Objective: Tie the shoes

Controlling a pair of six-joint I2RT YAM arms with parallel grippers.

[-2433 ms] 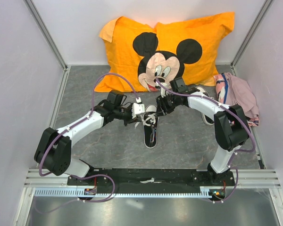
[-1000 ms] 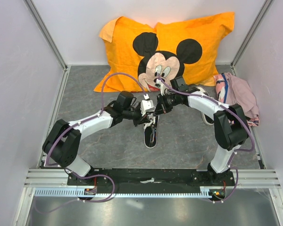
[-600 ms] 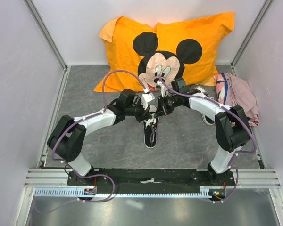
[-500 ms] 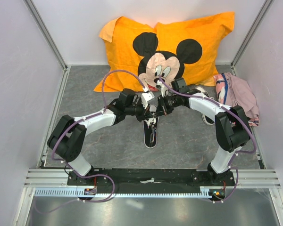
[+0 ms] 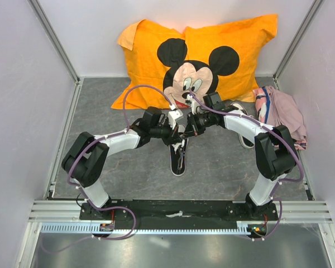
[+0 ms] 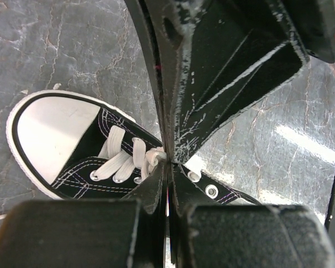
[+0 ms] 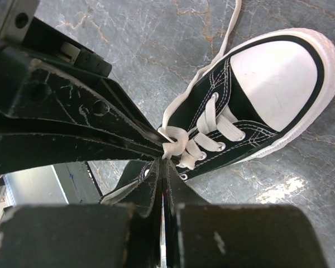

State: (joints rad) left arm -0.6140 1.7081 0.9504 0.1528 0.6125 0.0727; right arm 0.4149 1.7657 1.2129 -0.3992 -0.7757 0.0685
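A grey marbled tabletop lies between plain white walls, with a black metal base rail along its near edge where both white-and-black arms are bolted. From there the left arm rises at its elbow and reaches forward and inward, while the right arm folds up and bends back inward, so the two wrists meet nose to nose over the middle of the table. Directly beneath them a small black canvas sneaker with a white rubber toe cap and white sole sits upright on the tabletop, heel toward the rail. The left gripper is pressed closed, pinching a bunched bit of the white lace just above the eyelets. The right gripper is likewise clamped on that lace from the opposite side, its tips touching the left's. A second sneaker lies to the right, mostly hidden under the right forearm. Beyond it a crumpled pink cloth rests by the right wall. Against the far wall leans an orange pillow printed with a Mickey Mouse face.
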